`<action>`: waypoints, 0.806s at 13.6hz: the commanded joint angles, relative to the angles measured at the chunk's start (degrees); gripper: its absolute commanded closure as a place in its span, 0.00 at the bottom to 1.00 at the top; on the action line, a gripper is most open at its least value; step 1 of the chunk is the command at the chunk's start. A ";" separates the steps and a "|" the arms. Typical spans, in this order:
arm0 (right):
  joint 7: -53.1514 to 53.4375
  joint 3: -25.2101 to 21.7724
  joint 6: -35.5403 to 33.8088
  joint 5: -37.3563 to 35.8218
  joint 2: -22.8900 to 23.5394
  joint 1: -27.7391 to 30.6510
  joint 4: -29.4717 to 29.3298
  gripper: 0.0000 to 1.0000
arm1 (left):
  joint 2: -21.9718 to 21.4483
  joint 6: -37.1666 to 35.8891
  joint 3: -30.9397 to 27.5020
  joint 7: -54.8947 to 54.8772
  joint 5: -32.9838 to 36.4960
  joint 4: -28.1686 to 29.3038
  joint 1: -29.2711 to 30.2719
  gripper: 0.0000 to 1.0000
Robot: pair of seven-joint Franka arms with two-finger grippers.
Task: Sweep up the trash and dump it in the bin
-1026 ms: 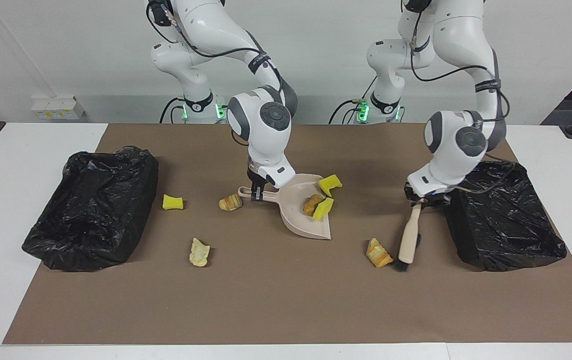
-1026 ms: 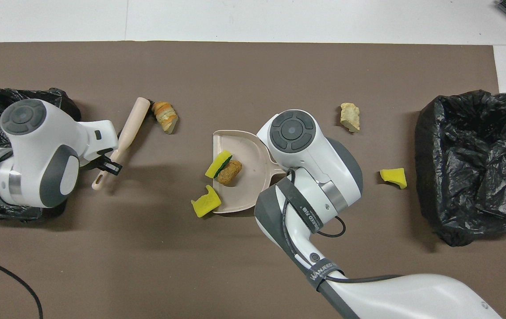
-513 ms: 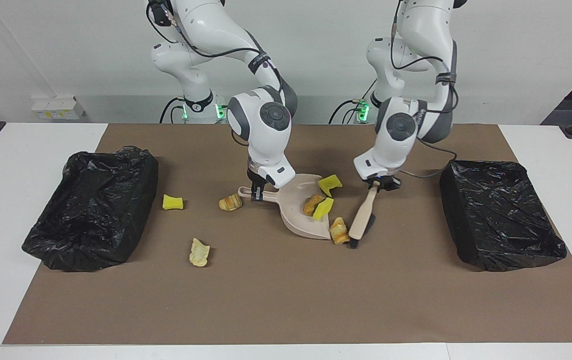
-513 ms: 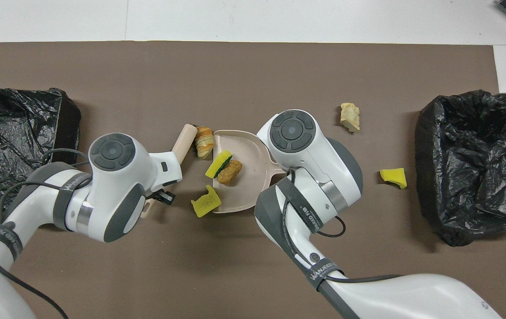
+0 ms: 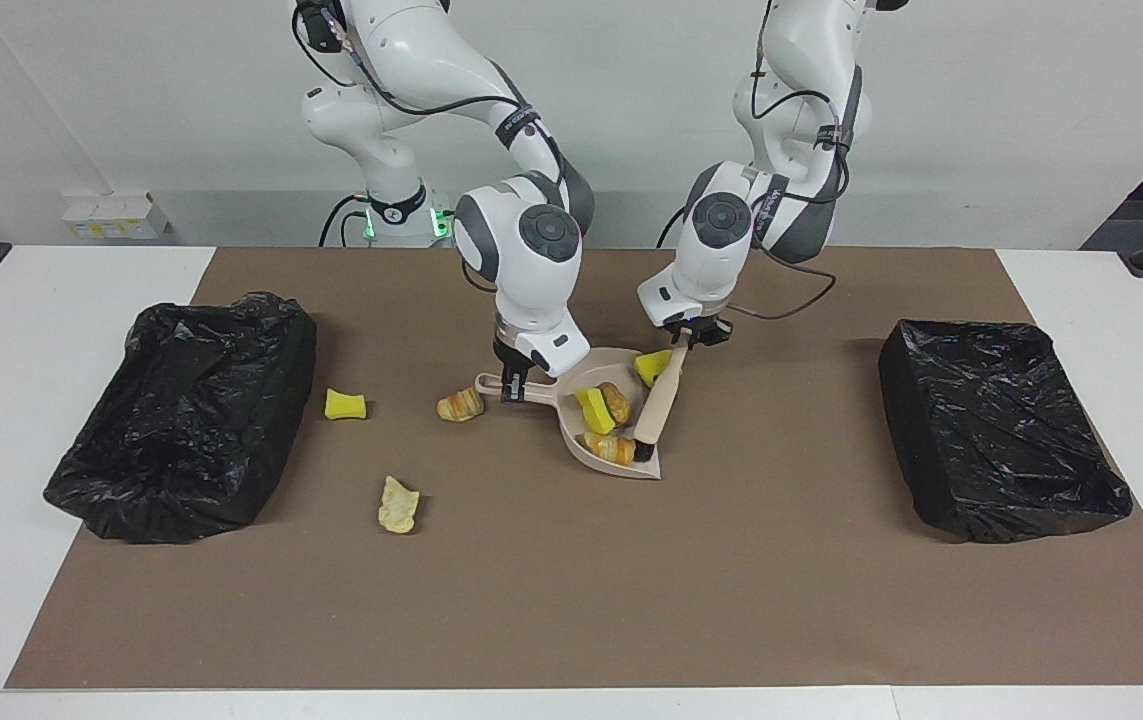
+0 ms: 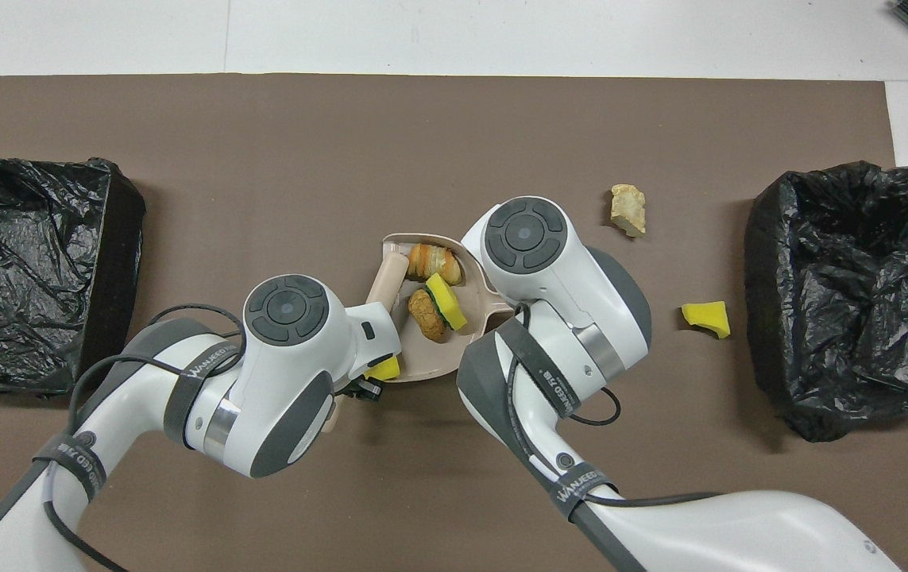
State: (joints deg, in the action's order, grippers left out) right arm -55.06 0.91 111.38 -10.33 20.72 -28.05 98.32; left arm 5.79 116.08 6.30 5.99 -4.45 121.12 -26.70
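Note:
My right gripper is shut on the handle of the beige dustpan, which rests on the brown mat. My left gripper is shut on the beige brush, whose bristles are at the pan's mouth. Three trash pieces lie in the pan: a striped bread lump, a yellow sponge and a brown lump. Another yellow sponge touches the pan's rim beside the brush. On the mat lie a bread lump, a yellow sponge and a pale lump.
A black-bagged bin stands at the right arm's end of the table, another at the left arm's end. In the overhead view my right arm's wrist covers the pan's handle and the bread lump beside it.
My left gripper has swept the brush toward the dustpan and pushed the striped bread lump into it. The sponge and brown lump inside shifted deeper. The right gripper and pan stayed put.

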 commanded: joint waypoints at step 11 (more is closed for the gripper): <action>-2.25 0.41 -0.20 -1.10 -1.38 1.59 1.18 1.00 | -6.22 -11.39 -1.47 15.98 -0.48 0.17 5.94 1.00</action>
State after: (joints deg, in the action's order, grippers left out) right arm -55.33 0.91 111.36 -10.33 20.71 -27.60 98.36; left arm 2.14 106.70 4.69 20.83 -4.77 120.10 -22.33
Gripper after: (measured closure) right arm 0.683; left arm 0.740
